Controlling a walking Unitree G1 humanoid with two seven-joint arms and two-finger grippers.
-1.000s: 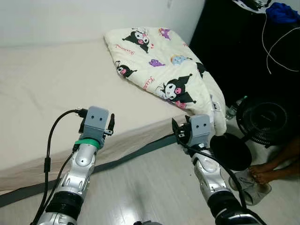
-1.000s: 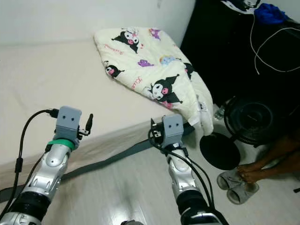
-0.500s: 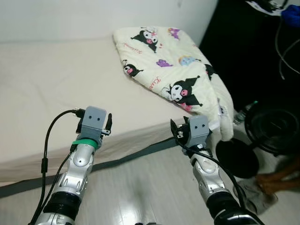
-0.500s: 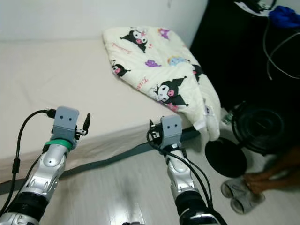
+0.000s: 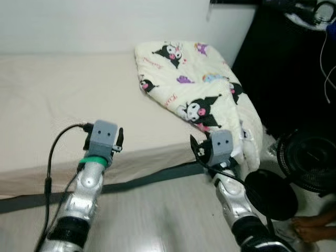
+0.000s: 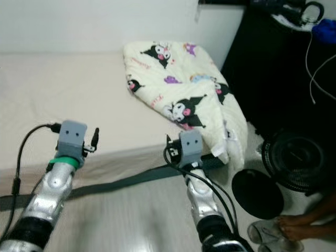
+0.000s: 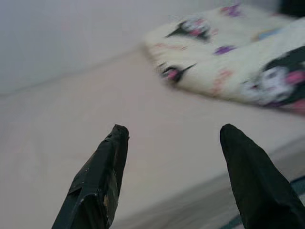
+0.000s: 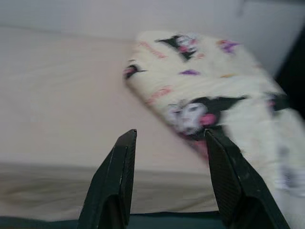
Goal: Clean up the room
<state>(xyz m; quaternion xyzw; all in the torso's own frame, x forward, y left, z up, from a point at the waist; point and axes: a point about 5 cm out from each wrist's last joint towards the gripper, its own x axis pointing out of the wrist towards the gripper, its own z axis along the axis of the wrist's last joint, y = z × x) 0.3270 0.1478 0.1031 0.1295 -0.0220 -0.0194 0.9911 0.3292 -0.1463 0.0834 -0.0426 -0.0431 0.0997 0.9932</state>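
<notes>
cream quilt printed with black cartoon characters (image 5: 202, 94) lies rumpled at the beige mattress's (image 5: 58, 100) corner, spilling over its edge, while the left gripper (image 7: 171, 143) and right gripper (image 8: 169, 143), fingers spread and empty, approach; next, reaching to grasp it.

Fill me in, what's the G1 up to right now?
It stands at the edge of the bed with both arms raised in front, holding nothing. The left gripper and right gripper both have their fingers open and point toward the mattress. A cartoon-print blanket lies bunched at the bed's right end, one corner drooping over the edge. On the floor to the right sit a black fan and a person's bare feet at a pair of slippers.
</notes>
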